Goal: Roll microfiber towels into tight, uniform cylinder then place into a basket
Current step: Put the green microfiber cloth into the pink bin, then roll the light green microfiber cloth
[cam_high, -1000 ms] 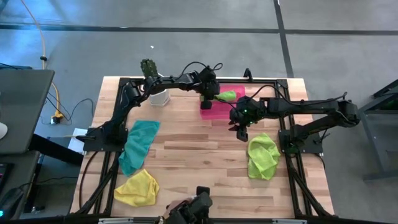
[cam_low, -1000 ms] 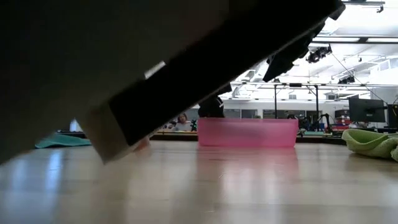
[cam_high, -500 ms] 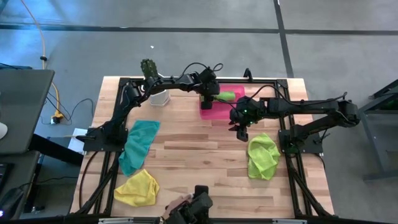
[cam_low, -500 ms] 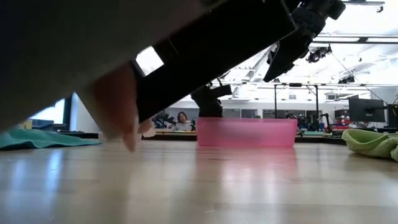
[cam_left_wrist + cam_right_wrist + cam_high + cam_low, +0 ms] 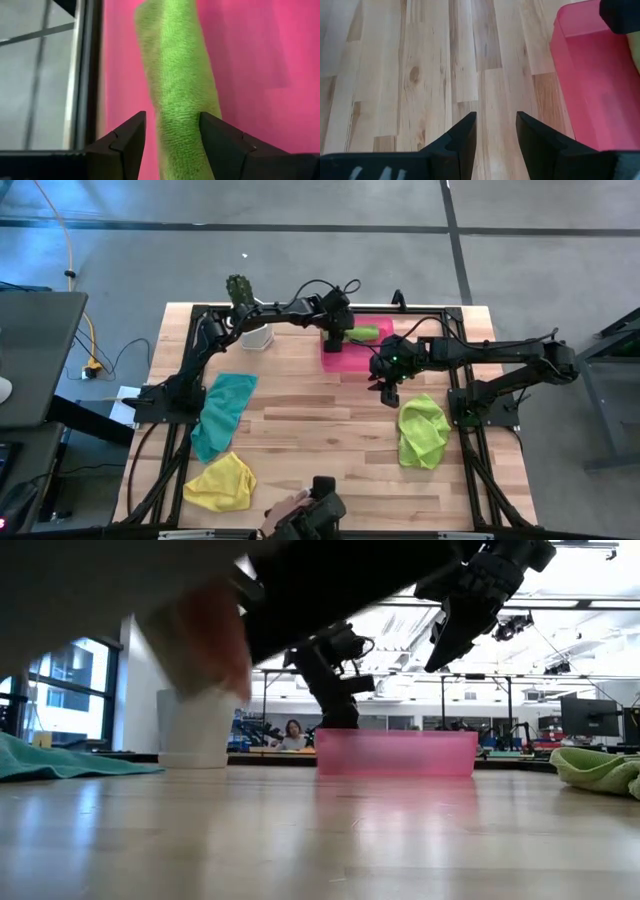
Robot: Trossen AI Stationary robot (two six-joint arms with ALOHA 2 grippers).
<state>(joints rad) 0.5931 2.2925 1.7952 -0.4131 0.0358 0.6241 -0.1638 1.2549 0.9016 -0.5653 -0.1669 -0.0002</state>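
A rolled lime green towel [image 5: 180,75] lies on the floor of the pink basket [image 5: 350,358] at the table's far middle. My left gripper [image 5: 172,117] reaches down into the basket, open, one finger on either side of the roll's near end. In the high view the roll [image 5: 365,333] shows just right of my left gripper [image 5: 335,338]. My right gripper [image 5: 388,395] hangs open over bare wood by the basket's near right corner, and nothing shows between its fingers in the right wrist view [image 5: 495,117]. My left gripper's fingers [image 5: 220,135] stand close along both sides of the green roll, coming from above at a slant. Whether either finger touches the cloth cannot be told. The roll rests on the basket floor [image 5: 260,60].
A crumpled lime green towel [image 5: 422,432] lies right of centre, a teal towel [image 5: 222,412] at the left, a yellow towel [image 5: 222,483] at the near left. A white cactus pot [image 5: 255,335] stands left of the basket. A person's hand with a dark device [image 5: 305,518] is at the near edge.
The dark device in the person's hand at the near edge has moved up and aside in front of the low camera, uncovering the white pot, the teal towel and my left arm at the basket.
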